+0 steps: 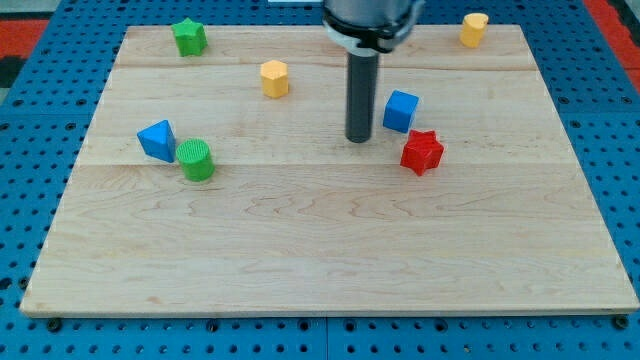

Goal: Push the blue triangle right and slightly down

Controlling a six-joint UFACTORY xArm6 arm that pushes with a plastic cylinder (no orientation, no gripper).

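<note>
My tip stood on the wooden tabletop a little above the middle of the view, at the end of the straight dark rod that came down from the view's top. There were no jaws on this arm, only the rod, so nothing was clenched or grasped; the tip touched no block.

The blue triangle lay well apart from my tip, far toward the view's left and at nearly the same height in the view. A green cylinder sat just beside it, at its lower right, and whether the two were touching could not be told.

Near my tip, on the view's right side, sat a blue cube, slightly higher than the tip's end. A red star-shaped block lay just below that cube, to the right of my tip and slightly lower.

A yellow hexagonal block stood up and to the left of my tip. A green star-shaped block rested farther off toward the top left corner, and another yellow block sat near the top right edge, its shape hard to make out.
</note>
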